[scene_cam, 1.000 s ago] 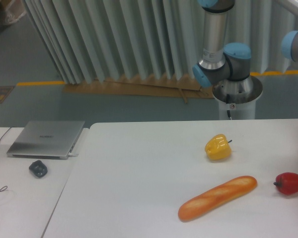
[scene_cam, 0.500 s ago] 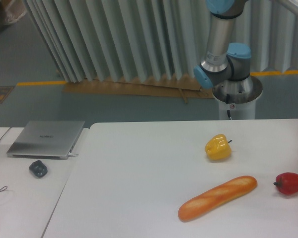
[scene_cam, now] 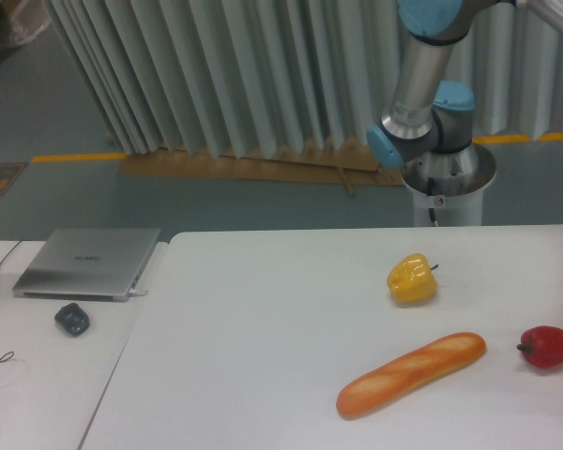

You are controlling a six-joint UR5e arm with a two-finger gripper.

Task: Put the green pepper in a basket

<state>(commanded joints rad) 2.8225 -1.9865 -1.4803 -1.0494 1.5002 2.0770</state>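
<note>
A yellow pepper point(scene_cam: 412, 278) and bread loaf point(scene_cam: 411, 374) are seen near the table's point(scene_cam: 263, 356) right edge; the gripper is out of view.

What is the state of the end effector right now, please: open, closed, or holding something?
End effector: cannot be told; it is out of the picture. Only the arm above its base is visible, behind the table.
</note>
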